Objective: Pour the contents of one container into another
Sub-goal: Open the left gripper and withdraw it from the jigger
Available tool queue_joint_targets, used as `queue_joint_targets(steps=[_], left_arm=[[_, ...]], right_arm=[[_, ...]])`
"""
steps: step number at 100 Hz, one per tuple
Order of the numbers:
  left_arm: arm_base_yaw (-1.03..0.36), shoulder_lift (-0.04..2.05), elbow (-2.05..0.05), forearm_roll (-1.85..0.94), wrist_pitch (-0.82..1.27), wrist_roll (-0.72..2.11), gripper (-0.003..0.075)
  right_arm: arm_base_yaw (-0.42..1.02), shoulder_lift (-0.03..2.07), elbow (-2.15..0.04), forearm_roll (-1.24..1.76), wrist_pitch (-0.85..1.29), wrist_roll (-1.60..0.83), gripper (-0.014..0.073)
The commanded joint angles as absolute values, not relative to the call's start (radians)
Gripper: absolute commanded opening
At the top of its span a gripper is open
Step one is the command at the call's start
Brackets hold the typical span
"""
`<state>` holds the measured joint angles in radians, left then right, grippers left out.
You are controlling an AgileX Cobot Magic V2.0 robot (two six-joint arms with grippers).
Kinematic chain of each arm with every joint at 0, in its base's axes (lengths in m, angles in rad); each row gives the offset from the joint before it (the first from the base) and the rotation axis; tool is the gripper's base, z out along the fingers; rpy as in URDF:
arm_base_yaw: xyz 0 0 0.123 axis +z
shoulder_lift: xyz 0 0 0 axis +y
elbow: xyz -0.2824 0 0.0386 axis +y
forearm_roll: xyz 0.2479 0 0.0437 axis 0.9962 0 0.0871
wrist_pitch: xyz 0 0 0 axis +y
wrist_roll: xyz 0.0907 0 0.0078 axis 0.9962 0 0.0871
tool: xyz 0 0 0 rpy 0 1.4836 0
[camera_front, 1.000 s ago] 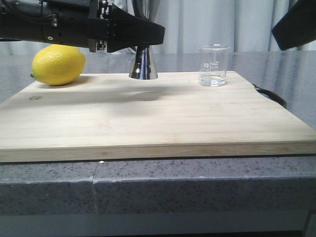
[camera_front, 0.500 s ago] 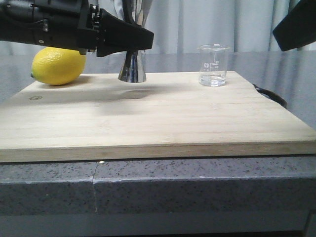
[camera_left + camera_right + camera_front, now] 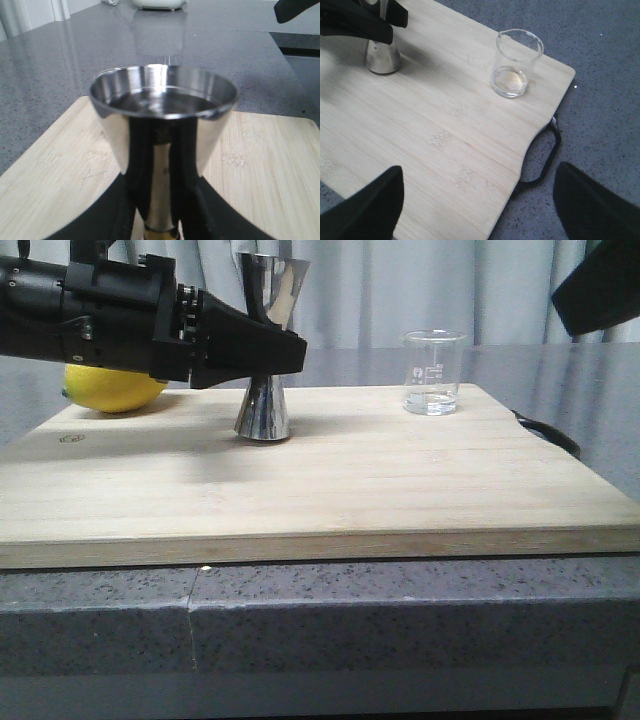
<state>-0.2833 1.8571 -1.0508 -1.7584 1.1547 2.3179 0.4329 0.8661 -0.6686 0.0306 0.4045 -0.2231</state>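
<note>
Front view: the jigger [image 3: 266,350] stood upright on the board [image 3: 310,475], its base resting on the wood. The left end effector [image 3: 285,348] reached in from the left and was clamped on the jigger at its narrow waist. Left of the jigger, behind the arm, a lemon [image 3: 110,392] lay on the board, partly hidden. Right of the jigger, well apart from it, the beaker [image 3: 432,372] stood upright near the board's far edge with a little clear liquid at the bottom. The board lay on the grey speckled table [image 3: 400,620]. Only a dark corner of the right arm showed at the upper right, far from the jigger.

Left wrist view: the jigger [image 3: 164,140] filled the frame, its upper cup open towards the camera and the brass waist just visible at the bottom. Black fingers [image 3: 192,200] pressed against it on both sides. The board [image 3: 270,170] lay beneath.

Right wrist view: the beaker [image 3: 516,62] stood free near the board's [image 3: 435,135] corner by the black handle [image 3: 545,160], well away from the jigger [image 3: 382,52]. The right end effector [image 3: 475,210] hung spread wide above the board, holding nothing, its two dark fingers [image 3: 365,210] far apart
</note>
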Motion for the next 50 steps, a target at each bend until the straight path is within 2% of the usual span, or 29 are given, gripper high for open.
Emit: queue_joint_targets(steps=[1, 50], left_arm=[[-0.279, 1.822, -1.07, -1.864, 1.258, 2.324, 0.0154], [-0.279, 1.824, -1.07, -1.864, 1.258, 2.324, 0.016]], right_arm=[[0.427, 0.854, -0.695, 0.02, 0.331, -0.231, 0.0554], [0.427, 0.854, -0.695, 0.019, 0.324, -0.231, 0.0554]])
